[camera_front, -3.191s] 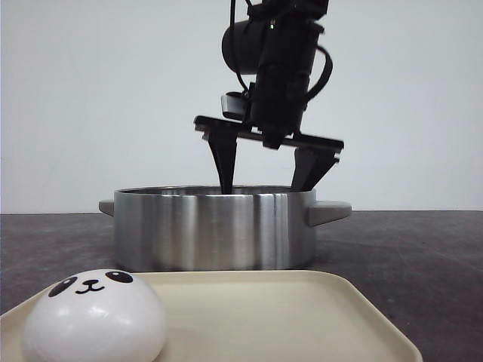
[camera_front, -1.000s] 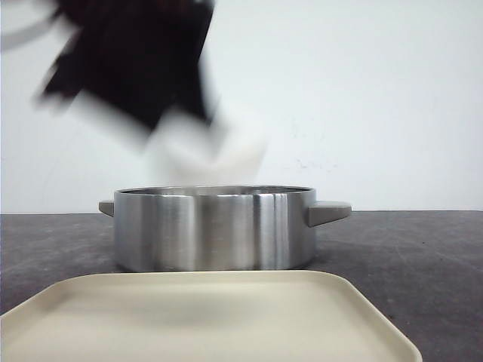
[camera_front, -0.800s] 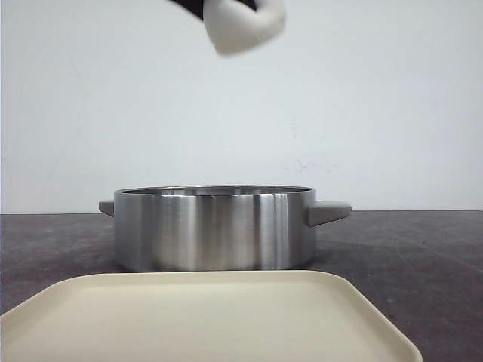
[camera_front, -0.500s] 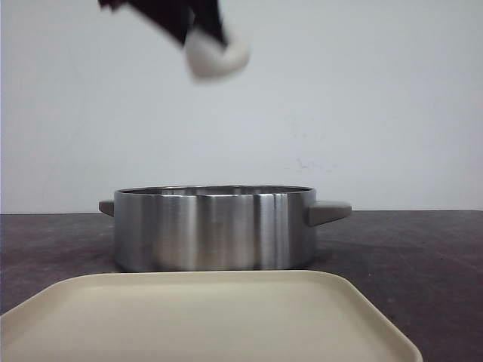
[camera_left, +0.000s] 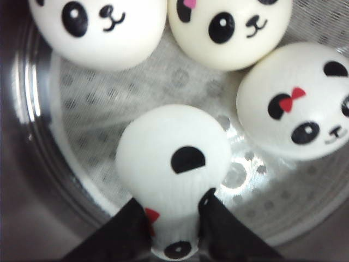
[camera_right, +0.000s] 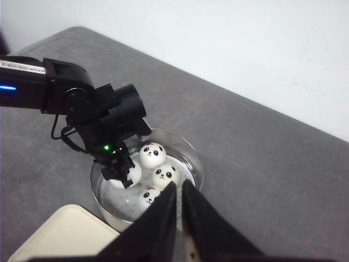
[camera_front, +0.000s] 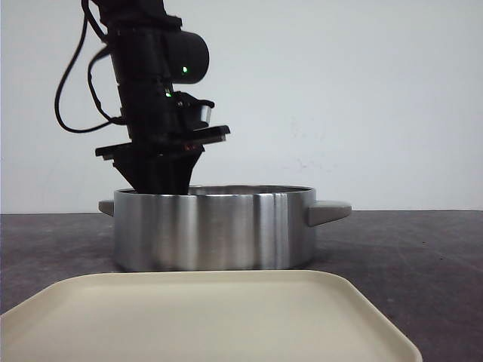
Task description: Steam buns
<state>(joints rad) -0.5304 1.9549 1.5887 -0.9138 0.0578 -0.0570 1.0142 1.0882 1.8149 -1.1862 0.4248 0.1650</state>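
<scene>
Four white panda-faced buns lie in the steel pot (camera_front: 215,230). Three of them (camera_left: 101,27) (camera_left: 229,27) (camera_left: 294,106) rest on its perforated steamer floor. The fourth bun (camera_left: 174,158) sits low beside them, squeezed between the black fingers (camera_left: 128,229) of my left gripper (camera_left: 174,221), which is shut on it. In the front view the left arm (camera_front: 155,98) reaches down into the pot's left half, its fingertips hidden by the wall. My right gripper (camera_right: 179,188) hangs high above the pot's near rim, jaws slightly open, holding nothing.
A cream tray (camera_front: 211,317) lies bare in front of the pot, close to the camera. The pot's side handle (camera_front: 328,212) sticks out to the right. Dark grey tabletop (camera_right: 262,164) surrounds the pot, with a white wall behind.
The bun left the tray and was carried through the air; my left gripper has come down into the pot with it. The right arm has pulled up out of the pot.
</scene>
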